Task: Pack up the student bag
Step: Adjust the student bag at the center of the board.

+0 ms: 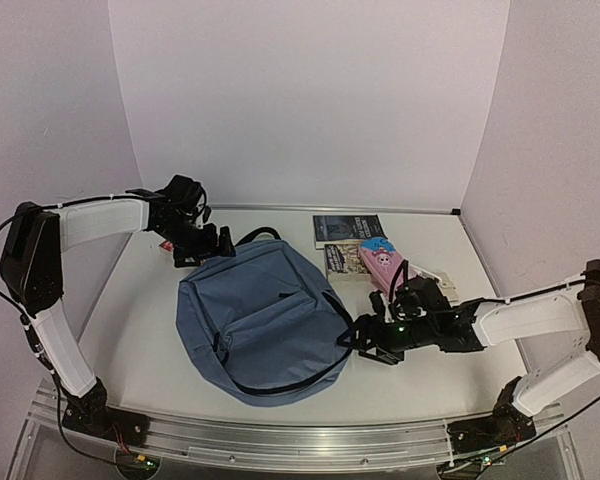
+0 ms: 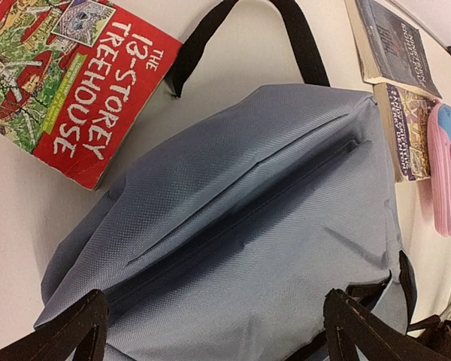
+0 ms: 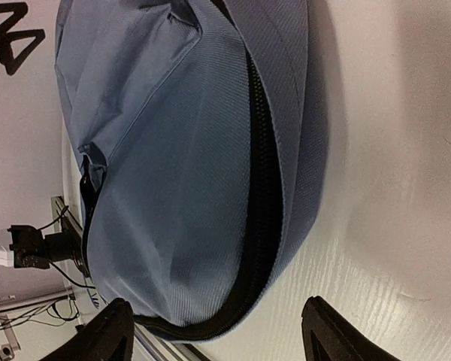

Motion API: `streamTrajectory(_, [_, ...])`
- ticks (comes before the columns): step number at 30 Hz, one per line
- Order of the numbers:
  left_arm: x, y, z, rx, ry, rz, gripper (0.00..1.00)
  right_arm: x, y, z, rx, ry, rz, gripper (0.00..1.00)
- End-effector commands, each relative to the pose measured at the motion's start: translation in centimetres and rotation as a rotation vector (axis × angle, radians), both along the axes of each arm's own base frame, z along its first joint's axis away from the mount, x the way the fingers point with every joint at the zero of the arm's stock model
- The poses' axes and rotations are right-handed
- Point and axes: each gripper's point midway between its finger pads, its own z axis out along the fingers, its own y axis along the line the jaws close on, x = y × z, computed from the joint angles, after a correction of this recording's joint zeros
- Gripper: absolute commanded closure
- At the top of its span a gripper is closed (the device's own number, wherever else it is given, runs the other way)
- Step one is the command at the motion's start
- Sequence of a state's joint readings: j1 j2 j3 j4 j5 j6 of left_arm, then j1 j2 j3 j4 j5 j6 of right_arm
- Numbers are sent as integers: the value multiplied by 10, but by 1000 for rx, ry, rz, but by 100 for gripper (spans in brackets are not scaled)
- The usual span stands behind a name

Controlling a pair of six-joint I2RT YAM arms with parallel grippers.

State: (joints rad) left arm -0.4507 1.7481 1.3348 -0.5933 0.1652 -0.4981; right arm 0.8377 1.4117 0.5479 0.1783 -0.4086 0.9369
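Note:
The student bag (image 1: 260,315) is a slate-blue backpack lying flat mid-table, its black top handle (image 1: 260,236) toward the back. My left gripper (image 1: 208,248) is open and empty, hovering at the bag's back-left corner; its view shows the bag (image 2: 240,226) between the spread fingers (image 2: 68,331). My right gripper (image 1: 365,340) is open and empty at the bag's right edge, by the black straps. Its view looks along the bag's side (image 3: 173,150) and black zip (image 3: 263,195), with the fingers (image 3: 334,335) wide apart. I cannot tell whether the zip is parted.
A red book, "The 13-Storey Treehouse" (image 2: 68,83), lies on the table under my left arm. Two books (image 1: 348,228) (image 1: 340,260) and a pink pencil case (image 1: 380,262) lie behind my right gripper. White walls close in on three sides.

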Motion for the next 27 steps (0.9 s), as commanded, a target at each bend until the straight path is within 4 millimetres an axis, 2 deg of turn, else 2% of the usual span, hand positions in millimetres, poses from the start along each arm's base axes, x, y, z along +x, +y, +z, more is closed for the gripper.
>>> streamTrajectory(1, [-2, -3, 16, -44, -39, -1, 0, 9, 23, -2, 30, -21, 21, 32])
streamTrajectory(4, [-13, 1, 16, -57, -32, 15, 0, 13, 28, -10, 9, -23, 27, 50])
streamTrajectory(7, [-27, 7, 11, -70, -10, 37, 0, 23, 31, -8, -9, -66, 26, 79])
streamTrajectory(10, [-44, 9, 11, -123, 23, 78, 0, 34, 27, -9, -109, -134, 44, 98])
streamTrajectory(14, [-66, 1, 18, -227, 29, 75, 1, 47, 19, -16, -279, -238, 133, 100])
streamTrajectory(16, [-74, 1, 24, -239, 33, 74, 1, 45, 7, -27, -409, -246, 215, 100])
streamTrajectory(20, [-86, 3, 38, -253, 30, 61, 1, 49, -16, -32, -596, -271, 318, 100])
streamTrajectory(23, [-91, 15, 38, -218, 8, 87, 0, 52, -19, -24, -559, -252, 322, 100])
streamTrajectory(27, [-98, 32, 19, -161, 19, 147, 0, 67, -34, -15, -565, -232, 236, 100])
